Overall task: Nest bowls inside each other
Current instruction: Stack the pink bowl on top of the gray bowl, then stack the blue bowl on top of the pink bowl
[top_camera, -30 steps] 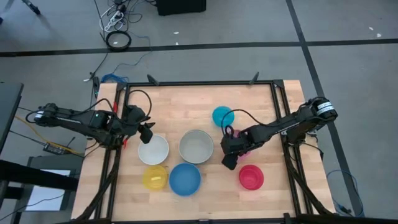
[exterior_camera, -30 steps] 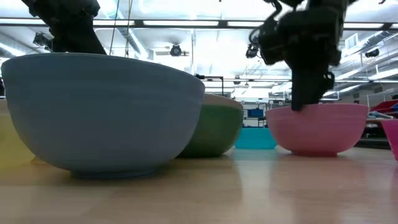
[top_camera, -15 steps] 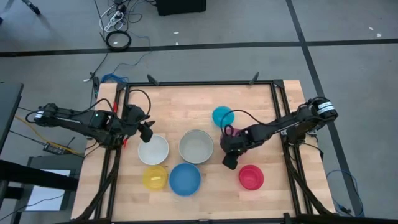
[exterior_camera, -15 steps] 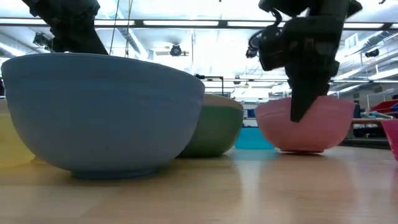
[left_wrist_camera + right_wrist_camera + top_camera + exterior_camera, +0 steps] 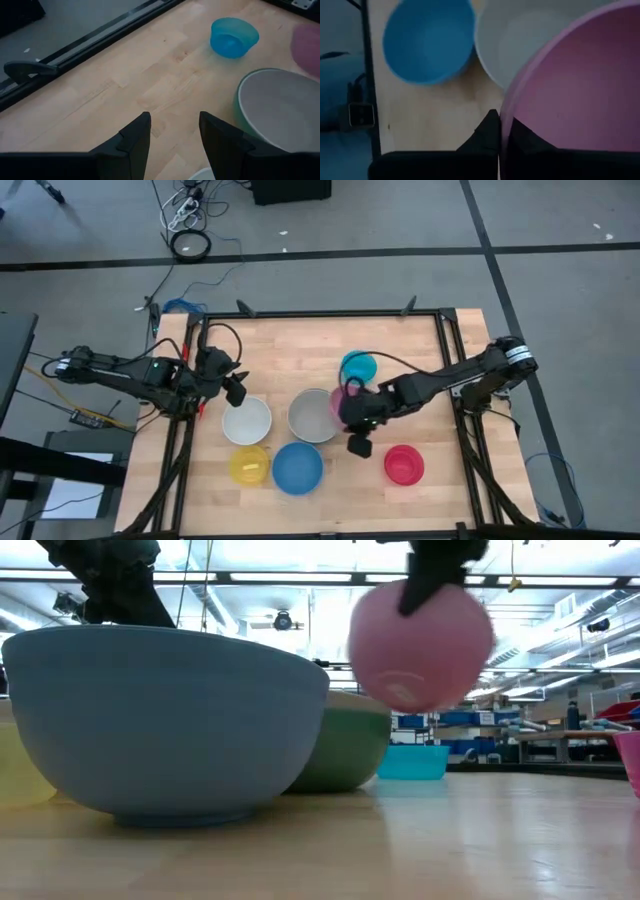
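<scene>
My right gripper [image 5: 350,414] is shut on the pink bowl [image 5: 420,645], which hangs tilted in the air just right of the grey bowl [image 5: 316,415] nested in the green bowl [image 5: 350,750]. The white bowl [image 5: 246,420], yellow bowl [image 5: 248,465], blue bowl [image 5: 297,468], red bowl [image 5: 404,464] and small cyan bowl [image 5: 358,366] each stand alone on their bases on the table. My left gripper [image 5: 172,135] waits open at the table's left side, near the white bowl, with nothing between its fingers. My right gripper pinches the pink bowl's rim [image 5: 503,122], one finger inside the bowl and one outside. The fingers [image 5: 415,595] come from above, slanting down. The bowl is lifted clear of the table and tipped on its side, its bottom turned toward the table's near edge.
A black frame rail [image 5: 320,313] runs round the wooden table. The strip along the tabletop's far edge is bare wood. The big blue bowl [image 5: 165,720] stands close to the table's near edge.
My right gripper has shut on the pink bowl's rim, then risen and gone toward the table's left, toward the grey bowl. The pink bowl has been lifted clear of the table and tipped onto its side.
</scene>
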`<state>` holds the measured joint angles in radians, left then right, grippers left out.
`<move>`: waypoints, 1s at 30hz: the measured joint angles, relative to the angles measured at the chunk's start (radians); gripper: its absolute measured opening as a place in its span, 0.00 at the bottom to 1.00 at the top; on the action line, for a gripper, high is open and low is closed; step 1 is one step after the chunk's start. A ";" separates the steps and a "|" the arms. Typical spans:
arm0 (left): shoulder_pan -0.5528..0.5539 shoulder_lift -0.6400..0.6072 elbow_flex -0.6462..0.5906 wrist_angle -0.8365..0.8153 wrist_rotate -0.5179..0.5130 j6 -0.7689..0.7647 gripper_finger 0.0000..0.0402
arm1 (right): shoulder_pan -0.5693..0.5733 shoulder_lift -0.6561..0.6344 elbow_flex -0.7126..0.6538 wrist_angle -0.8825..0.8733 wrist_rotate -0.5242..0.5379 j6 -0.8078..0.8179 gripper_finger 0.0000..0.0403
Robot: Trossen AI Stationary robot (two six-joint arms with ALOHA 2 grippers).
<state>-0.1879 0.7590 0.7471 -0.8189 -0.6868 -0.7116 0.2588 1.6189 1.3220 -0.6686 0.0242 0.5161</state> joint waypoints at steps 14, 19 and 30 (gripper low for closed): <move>0.000 0.000 0.000 0.008 0.000 0.000 0.44 | -0.046 0.116 0.000 0.266 -0.022 -0.160 0.10; 0.000 0.000 0.000 0.014 0.001 0.000 0.44 | -0.045 0.114 0.000 0.260 -0.039 -0.126 0.26; 0.000 0.000 0.000 0.019 0.022 -0.020 0.44 | -0.014 0.090 0.019 0.272 -0.107 -0.075 0.39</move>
<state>-0.1879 0.7589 0.7471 -0.8004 -0.6649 -0.7314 0.2451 1.7084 1.3409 -0.3967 -0.0829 0.4412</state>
